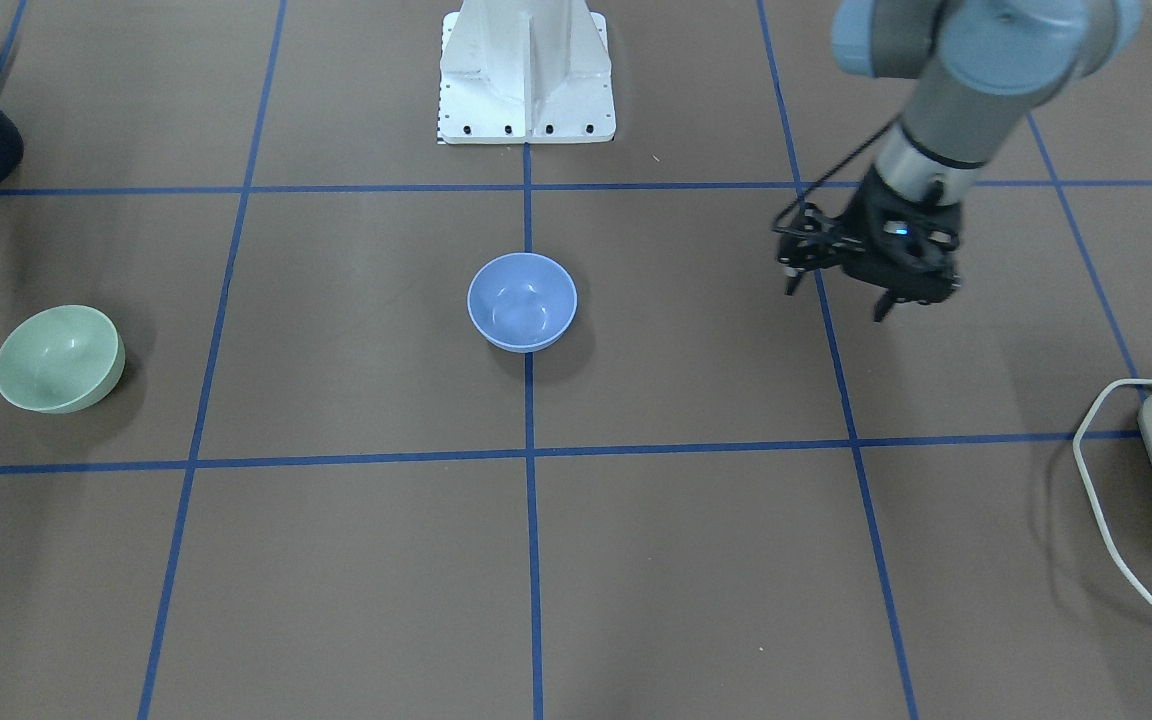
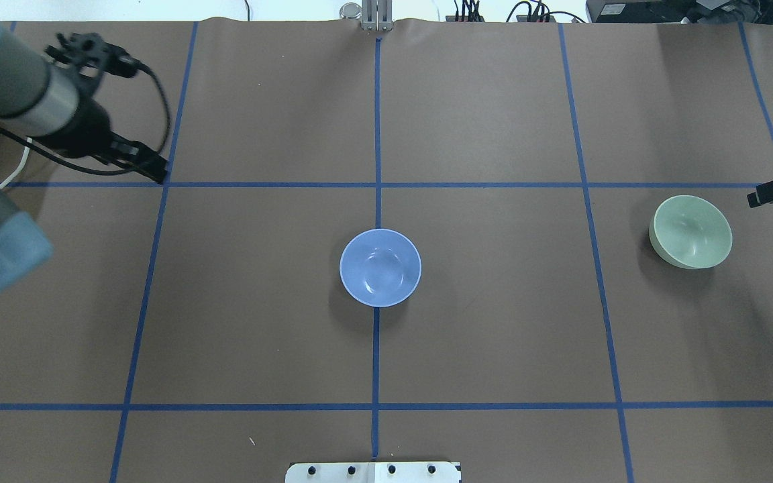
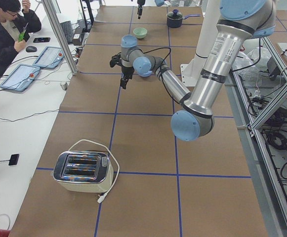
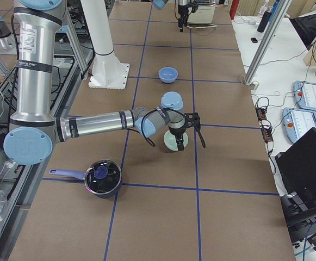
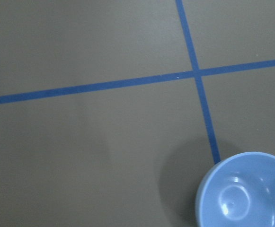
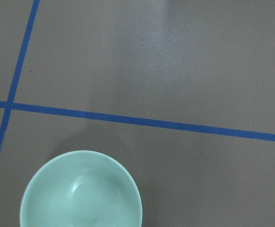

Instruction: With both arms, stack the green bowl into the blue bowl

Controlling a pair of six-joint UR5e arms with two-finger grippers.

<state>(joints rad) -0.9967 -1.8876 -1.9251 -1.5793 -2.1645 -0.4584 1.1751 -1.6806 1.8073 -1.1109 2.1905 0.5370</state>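
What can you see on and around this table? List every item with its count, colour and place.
blue bowl: one, periwinkle blue, table centre, on a tape line.
green bowl: one, pale green, robot's right side.
toaster: one, silver and cream, table's left end.
pot: one, dark, lidded, table's right end.
pedestal: one, white, at the robot's edge.
tape lines: blue grid over the brown table.
person: one, dark top, seated at the side desk.
left gripper: one, black, above bare table left of the blue bowl.
right gripper: one, black, near the green bowl.
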